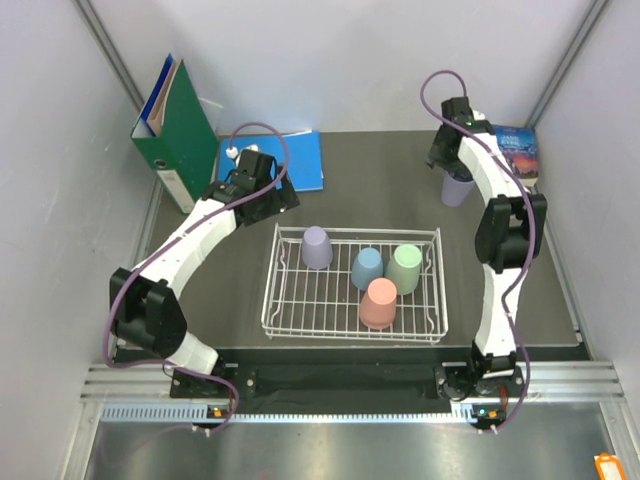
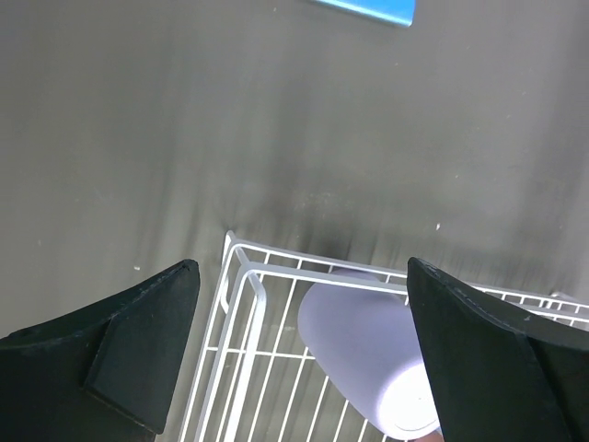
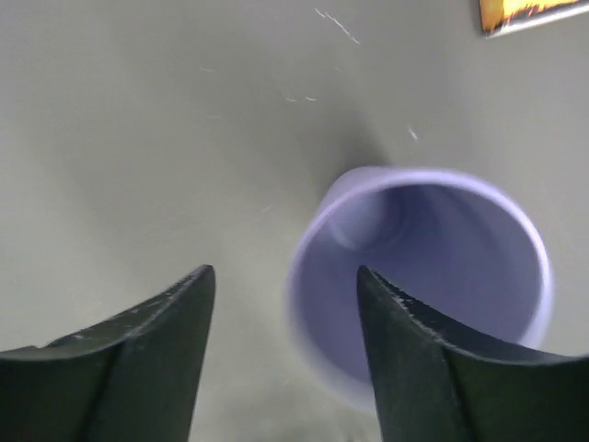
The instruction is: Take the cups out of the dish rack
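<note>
Right claw (image 3: 285, 276) sits parted astride the rim of a purple cup (image 3: 442, 267) near the far right corner of the counter (image 3: 138, 138); left claw (image 2: 302, 265) is wide open.

Top external: high at near side, looking down on whole bench (image 1: 380, 165). Left wrist: close above far-left corner of dish rack (image 2: 276, 354), shared with top view. Right wrist: very close over far-right purple cup (image 3: 423, 276).
</note>
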Controlling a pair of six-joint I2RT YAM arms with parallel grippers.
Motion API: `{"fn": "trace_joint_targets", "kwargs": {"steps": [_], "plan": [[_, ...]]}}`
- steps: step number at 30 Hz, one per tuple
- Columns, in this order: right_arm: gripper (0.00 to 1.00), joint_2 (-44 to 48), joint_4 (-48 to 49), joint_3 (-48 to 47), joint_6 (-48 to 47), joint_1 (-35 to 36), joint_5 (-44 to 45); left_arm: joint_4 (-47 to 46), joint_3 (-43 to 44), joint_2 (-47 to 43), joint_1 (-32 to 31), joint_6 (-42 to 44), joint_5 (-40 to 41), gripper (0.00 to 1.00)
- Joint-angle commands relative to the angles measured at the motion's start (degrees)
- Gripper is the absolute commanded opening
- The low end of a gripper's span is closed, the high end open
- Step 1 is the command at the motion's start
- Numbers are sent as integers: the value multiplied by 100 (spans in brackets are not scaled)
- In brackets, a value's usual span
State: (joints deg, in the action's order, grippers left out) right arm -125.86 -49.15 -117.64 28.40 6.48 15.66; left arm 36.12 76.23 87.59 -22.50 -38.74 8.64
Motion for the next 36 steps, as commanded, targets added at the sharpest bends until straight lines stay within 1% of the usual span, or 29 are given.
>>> {"fn": "trace_joint_targets", "kwargs": {"steps": [1, 2, 4, 5, 6, 7, 8, 9, 10, 11, 12, 13, 14, 16, 20, 26, 29, 36], "plan": [[66, 1168, 309, -162, 43, 178, -177, -114, 296, -313, -17, 113, 103, 99], [68, 1387, 318, -136, 34, 248, -186, -131, 279, -330, -26, 78, 76, 99], [70, 1616, 396, 65, 34, 301, -212, -140, 209, -374, -26, 77, 50, 99], [70, 1896, 545, 188, 34, 353, -404, -158, 182, -383, -26, 95, 32, 99], [70, 2082, 738, 372, 25, 371, -606, -158, 147, -401, -35, 104, -29, 99], [70, 2275, 983, 913, 16, 389, -869, -166, 60, -418, -35, 156, -73, 99], [70, 2738, 1630, 1267, 25, 398, -1524, -167, 16, -436, -61, 182, -100, 99], [70, 2995, 2080, 1671, 103, 398, -1975, -175, -46, -436, -87, 226, -117, 99], [70, 3267, 2563, 2571, 200, 415, -2379, -193, -177, -462, -114, 279, -152, 99], [69, 3775, 3542, 2997, 323, 407, -3027, -245, -248, -471, -175, 314, -187, 99], [68, 3997, 4031, 3411, 628, 407, -3330, -263, -309, -480, -210, 349, -222, 99], [69, 4191, 4462, 4059, 779, 415, -3576, -298, -406, -480, -237, 402, -258, 99], [68, 4454, 4867, 4274, 903, 450, -3831, -316, -433, -480, -350, 429, -275, 99], [69, 4588, 4984, 4512, 948, 529, -3965, -316, -442, -489, -509, 560, -214, 99], [70, 4790, 4616, 4627, 667, 863, -3869, -246, -407, -559, -1018, 658, 250, 99], [70, 4975, 4712, 5049, 596, 1232, -3728, -281, -442, -586, -1221, 526, 270, 99], [70, 5001, 4800, 5234, 631, 1373, -3702, -211, -363, -559, -1300, 455, 471, 99], [71, 5133, 5064, 5550, 702, 1611, -3658, 79, -205, -1085, -1309, 78, 1630, 99]]}}
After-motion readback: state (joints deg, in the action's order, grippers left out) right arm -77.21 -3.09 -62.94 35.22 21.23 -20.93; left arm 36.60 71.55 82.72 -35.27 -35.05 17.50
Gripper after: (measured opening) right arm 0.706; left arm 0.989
